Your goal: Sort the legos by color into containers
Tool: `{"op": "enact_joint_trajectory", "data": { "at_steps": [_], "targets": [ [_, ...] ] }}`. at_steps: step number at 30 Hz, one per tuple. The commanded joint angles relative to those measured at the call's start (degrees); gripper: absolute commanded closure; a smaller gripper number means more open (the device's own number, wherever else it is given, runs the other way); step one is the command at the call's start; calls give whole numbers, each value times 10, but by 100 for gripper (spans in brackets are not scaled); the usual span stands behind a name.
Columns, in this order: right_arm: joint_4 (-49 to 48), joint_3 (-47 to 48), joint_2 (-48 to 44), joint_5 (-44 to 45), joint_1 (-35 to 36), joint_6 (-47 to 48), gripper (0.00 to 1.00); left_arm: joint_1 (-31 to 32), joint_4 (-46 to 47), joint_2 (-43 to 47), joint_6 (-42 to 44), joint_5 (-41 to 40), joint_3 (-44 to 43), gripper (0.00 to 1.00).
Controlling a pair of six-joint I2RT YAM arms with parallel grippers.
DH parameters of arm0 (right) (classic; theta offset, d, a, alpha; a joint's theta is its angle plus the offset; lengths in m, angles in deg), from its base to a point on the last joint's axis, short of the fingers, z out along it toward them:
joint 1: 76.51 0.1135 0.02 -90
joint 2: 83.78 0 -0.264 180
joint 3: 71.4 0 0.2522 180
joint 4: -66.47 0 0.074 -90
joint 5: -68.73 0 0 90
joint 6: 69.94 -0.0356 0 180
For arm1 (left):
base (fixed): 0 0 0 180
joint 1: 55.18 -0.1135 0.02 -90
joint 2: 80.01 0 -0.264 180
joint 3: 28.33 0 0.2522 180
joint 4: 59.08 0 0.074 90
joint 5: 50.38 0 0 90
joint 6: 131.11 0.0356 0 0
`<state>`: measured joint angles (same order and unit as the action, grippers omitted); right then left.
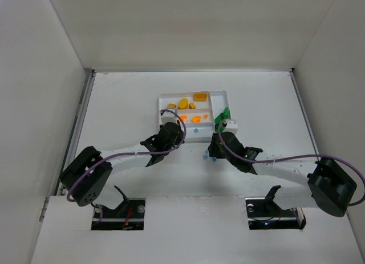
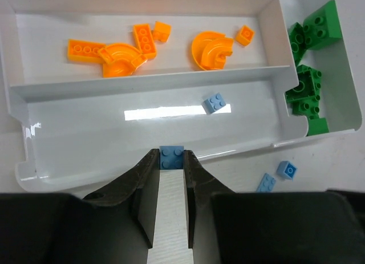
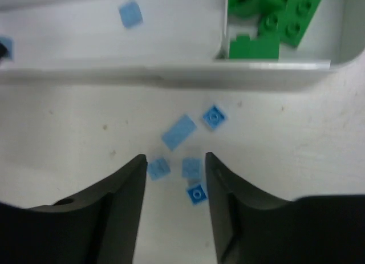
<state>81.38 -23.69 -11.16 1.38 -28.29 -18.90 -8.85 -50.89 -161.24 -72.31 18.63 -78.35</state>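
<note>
At the tray (image 2: 85,171) near rim | left gripper (image 2: 171,154) clamped on light-blue brick (image 2: 171,159) at its fingertips | right gripper (image 3: 175,159) part-open, holding nothing, above loose light-blue pieces (image 3: 178,132) just outside the tray, three lying between its fingers

No readable text, labels, brands, numbers or signs anywhere in any of three views.

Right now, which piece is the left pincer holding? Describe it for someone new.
Start at the white tray and its long compartment nearest the arms, where one loose light-blue brick lies. At that compartment's near rim, the left pincer clamps a blue studded brick. It alone is gripped; every other blue piece lies free.
</note>
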Motion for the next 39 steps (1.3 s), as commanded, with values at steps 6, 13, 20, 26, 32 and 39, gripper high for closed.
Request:
{"op": "enact_joint_trajectory", "data": {
  "at_steps": [6,13,20,26,32,39],
  "targets": [
    [35,-47,-20,40,59,-56,41,-7,28,-65,22,4,-64,81],
    [49,-21,27,44,66,-38,47,-13,24,-79,23,-12,-66,65],
    [47,-14,47,46,65,-34,57,-7,21,-30,26,-14,-42,64],
    [50,-12,53,42,66,-34,72,41,19,32,14,-12,6,66],
    [92,12,11,45,66,-31,78,101,15,68,-20,-19,51,66],
    [57,114,42,26,17,48,79,144,24,45,-70,-18,65,65]
  ]
}}
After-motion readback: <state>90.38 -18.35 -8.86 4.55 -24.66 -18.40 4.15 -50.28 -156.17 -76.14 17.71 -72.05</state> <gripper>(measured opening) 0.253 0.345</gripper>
